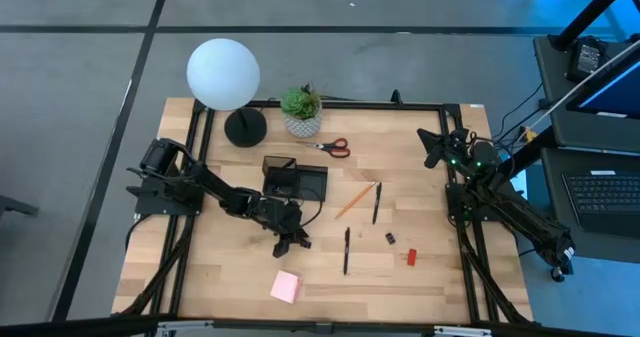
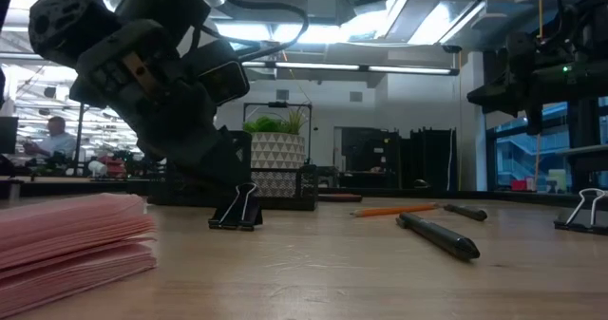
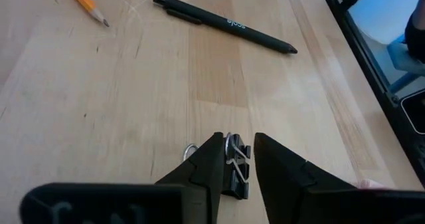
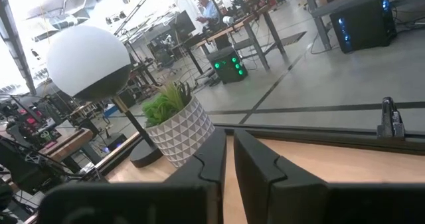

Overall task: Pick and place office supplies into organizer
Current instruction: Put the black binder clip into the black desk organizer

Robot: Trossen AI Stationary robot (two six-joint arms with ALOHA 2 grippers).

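Binder clip (image 3: pixel 236 174): small, black, wire handles. Sits on the wooden surface (image 1: pixel 430 277) between the fingers of the left tool (image 3: pixel 236 163), which straddles it with jaws parted; whether the pads touch it cannot be made out. Its left part is hidden behind the left finger in the left wrist view. In the low view it stands upright beneath the dark tool body.

Organizer (image 1: pixel 295 181): black tray, just behind the left tool toward the far edge; partly covered by the arm's cable, contents not discernible.

Other supplies:
- Orange pencil (image 1: pixel 355 199) and black pen (image 1: pixel 376 202), mid-surface, side by side but apart; the pencil is cut off by the frame edge in the left wrist view.
- Second black pen (image 1: pixel 346 250), nearer the front.
- Second clip (image 1: pixel 391 239) and small red block (image 1: pixel 410 257), close together, right of the pens.
- Pink sticky-note pad (image 1: pixel 285 287), front edge; cropped at the low view's left.
- Red-handled scissors (image 1: pixel 334 147), beside the potted plant (image 1: pixel 301 111).

Right tool (image 4: pixel 229 151): raised at the right rear corner, well apart from all supplies, fingers nearly closed on nothing.
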